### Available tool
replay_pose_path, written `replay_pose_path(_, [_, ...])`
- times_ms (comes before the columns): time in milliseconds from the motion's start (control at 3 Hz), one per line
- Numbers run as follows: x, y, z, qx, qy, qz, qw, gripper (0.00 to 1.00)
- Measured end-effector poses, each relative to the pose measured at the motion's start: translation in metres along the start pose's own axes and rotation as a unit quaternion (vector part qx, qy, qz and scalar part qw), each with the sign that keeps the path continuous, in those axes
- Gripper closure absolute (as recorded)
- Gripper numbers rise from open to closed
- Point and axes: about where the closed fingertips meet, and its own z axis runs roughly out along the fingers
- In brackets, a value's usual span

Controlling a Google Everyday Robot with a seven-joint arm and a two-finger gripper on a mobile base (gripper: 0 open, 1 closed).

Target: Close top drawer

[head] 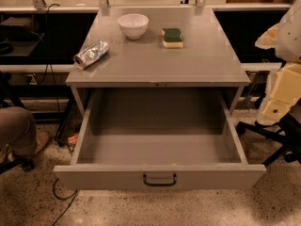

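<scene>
The top drawer is a wide, deep grey metal drawer pulled far out of the grey cabinet toward me. Its inside is empty. A small dark loop handle sits at the centre of its front panel. My gripper, a cream-coloured part at the end of the white arm, hangs at the right edge of the view. It is right of the drawer's right side wall, apart from it and well away from the handle.
On the cabinet top stand a white bowl, a green-and-yellow sponge and a crushed silver can. A person's leg is at the left. A black chair base is at the right. A cable lies on the floor.
</scene>
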Motion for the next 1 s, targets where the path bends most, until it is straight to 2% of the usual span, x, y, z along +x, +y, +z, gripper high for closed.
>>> replay_pose_path(333, [0.0,0.0,0.0,0.0,0.0,0.0,1.0,0.0])
replay_pose_path(667, [0.016,0.012,0.017,-0.021,0.01,0.039,0.999,0.0])
replay_pose_path(1000, [0.048,0.042,0.061,-0.067,0.026,0.124,0.9898,0.0])
